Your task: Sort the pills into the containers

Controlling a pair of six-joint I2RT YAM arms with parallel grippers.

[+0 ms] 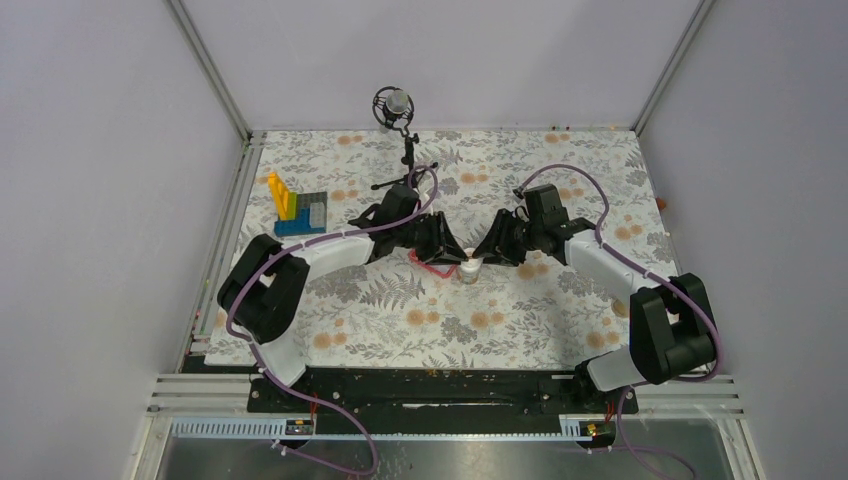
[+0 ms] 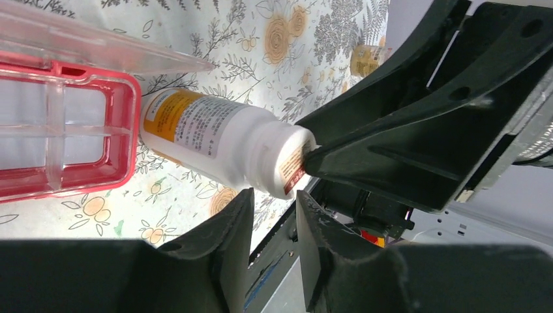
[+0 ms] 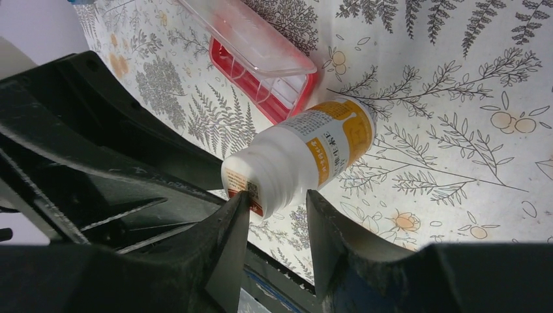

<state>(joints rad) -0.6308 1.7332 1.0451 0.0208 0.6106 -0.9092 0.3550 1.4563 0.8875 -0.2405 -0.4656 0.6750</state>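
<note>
A white bottle (image 1: 470, 268) with an orange label stands near the middle of the flowered bench (image 1: 520, 330). It is just right of a pink box (image 2: 72, 186) whose clear lid is raised. The left gripper (image 2: 274, 199) sits at the bottle's left and the right gripper (image 3: 277, 199) at its right. Each has its jaws a narrow gap apart with nothing between them, tips close by the cap. One finger of the right gripper appears to touch the cap's edge. A toy-brick block (image 1: 298, 208) sits at the far left.
</note>
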